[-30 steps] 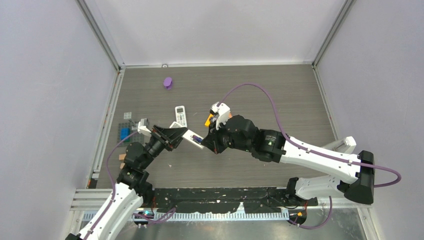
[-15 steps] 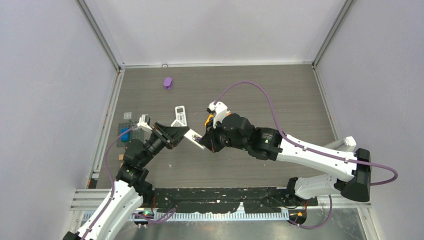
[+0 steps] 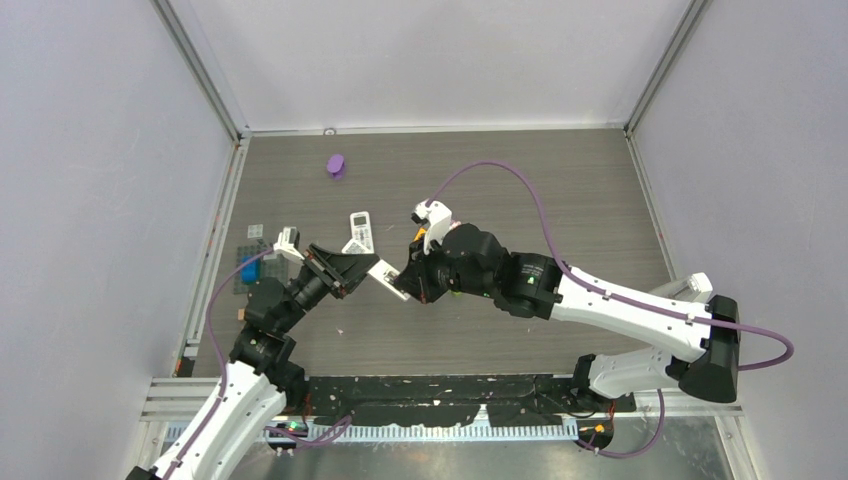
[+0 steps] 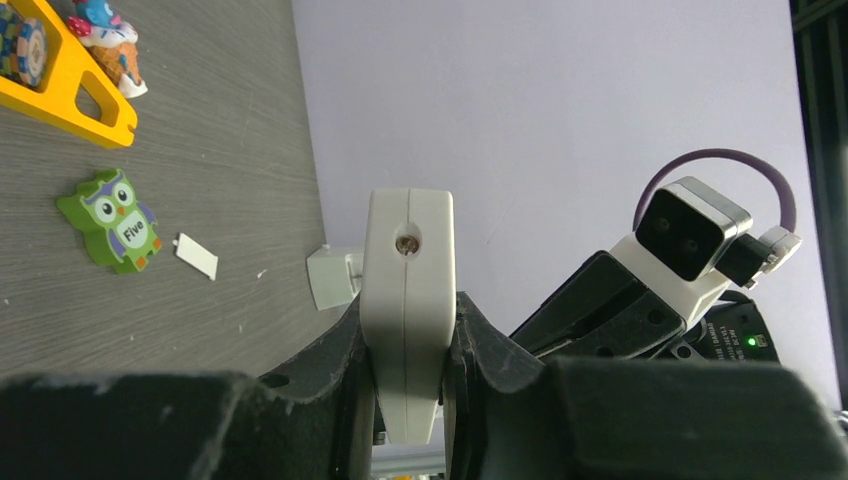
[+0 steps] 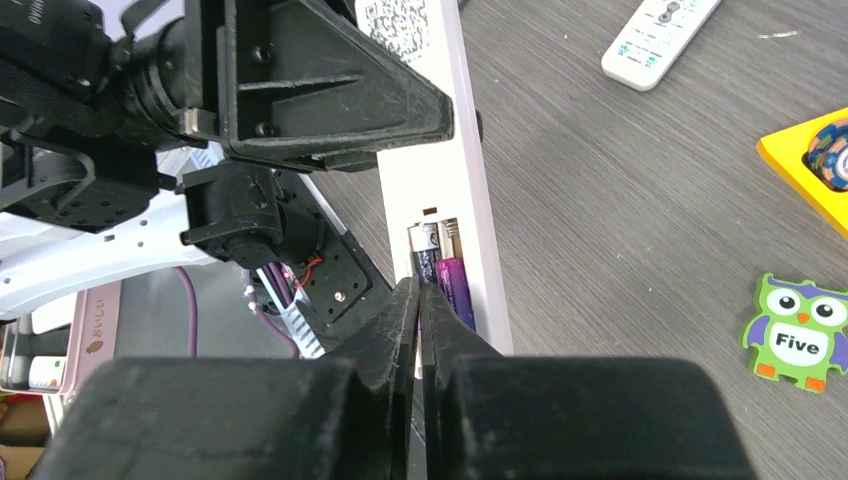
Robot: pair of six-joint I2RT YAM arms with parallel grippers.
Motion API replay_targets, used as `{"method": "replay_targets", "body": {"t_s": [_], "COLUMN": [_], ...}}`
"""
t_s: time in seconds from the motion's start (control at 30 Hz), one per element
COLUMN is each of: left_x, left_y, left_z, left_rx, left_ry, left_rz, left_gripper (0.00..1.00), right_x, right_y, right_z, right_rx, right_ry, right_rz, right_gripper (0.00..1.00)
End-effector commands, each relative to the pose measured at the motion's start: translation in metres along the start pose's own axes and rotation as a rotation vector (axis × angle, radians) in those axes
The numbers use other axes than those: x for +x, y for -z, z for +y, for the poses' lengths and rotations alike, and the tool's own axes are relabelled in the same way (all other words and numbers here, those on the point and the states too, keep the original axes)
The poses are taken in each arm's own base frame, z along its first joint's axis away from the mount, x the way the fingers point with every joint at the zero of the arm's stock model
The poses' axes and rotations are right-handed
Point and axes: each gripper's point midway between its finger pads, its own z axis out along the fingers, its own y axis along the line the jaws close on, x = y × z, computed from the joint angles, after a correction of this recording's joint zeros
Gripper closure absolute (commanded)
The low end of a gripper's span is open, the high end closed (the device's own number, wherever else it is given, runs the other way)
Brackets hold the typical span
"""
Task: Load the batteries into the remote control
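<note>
Holding the white remote control (image 5: 440,185) by its front and back faces, the left gripper (image 3: 345,268) is clenched on it and carries it in the air above the table (image 3: 600,180), with the open battery compartment (image 5: 446,231) turned toward the right arm. Two batteries lie already inside, side by side: a dark battery (image 5: 425,255) and a purple battery (image 5: 453,287). Their long axis runs along the length of the remote, and this is nearly the same line as the fingers of the right gripper (image 5: 417,290).

The right gripper is closed completely and grasps nothing. Its tips meet just at the near end of the dark battery (whether they already touch it, I cannot tell). The compartment lies straight ahead of these tips, so the right arm is the nearer one for any push, while the left arm only serves as holder.

I judge that the dark battery may need a press to sit flat. A second remote (image 3: 361,231) rests on the table behind.
</note>
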Motion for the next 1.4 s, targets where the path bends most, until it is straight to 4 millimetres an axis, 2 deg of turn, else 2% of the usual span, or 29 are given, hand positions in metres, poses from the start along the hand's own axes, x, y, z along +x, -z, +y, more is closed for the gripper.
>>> {"method": "replay_targets", "body": {"t_s": [0.0,0.1,0.17,0.3,0.6,0.7,0.83,0.9,1.13,1.37], "left_x": [-0.002,-0.003,-0.004,-0.006,-0.008,-0.008,-0.007,-0.007,-0.008,-0.006], "left_y": [0.001,0.001,0.001,0.002,0.004,0.004,0.004,0.004,0.004,0.005], "left_z": [-0.016,-0.008,-0.006,-0.003,-0.001,-0.001,-0.002,-0.002,-0.003,-0.003], "left_rx": [0.059,0.049,0.041,0.037,0.023,0.022,0.024,0.025,0.026,0.030], "left_ry": [0.047,0.072,0.080,0.088,0.090,0.088,0.087,0.086,0.082,0.078], "left_rz": [-0.014,-0.026,-0.032,-0.049,-0.065,-0.062,-0.058,-0.058,-0.060,-0.054], "left_gripper": [1.00,1.00,1.00,1.00,1.00,1.00,1.00,1.00,1.00,1.00], "right_x": [-0.042,-0.044,-0.041,-0.030,-0.010,-0.007,-0.005,-0.004,-0.003,-0.002], "right_y": [0.023,0.035,0.041,0.046,0.037,0.033,0.026,0.023,0.020,0.016], "right_z": [0.020,0.018,0.014,0.006,-0.001,0.000,0.000,0.000,-0.001,-0.001], "right_rx": [-0.087,-0.077,-0.059,-0.023,-0.005,-0.014,-0.008,-0.008,-0.004,0.001], "right_ry": [-0.012,-0.019,-0.028,-0.033,-0.043,-0.047,-0.049,-0.052,-0.058,-0.062], "right_rz": [-0.139,-0.139,-0.129,-0.088,-0.017,-0.009,0.005,0.011,0.018,0.023], "right_gripper": [0.88,0.68,0.62,0.59,0.57,0.60,0.72,0.75,0.78,0.85]}}
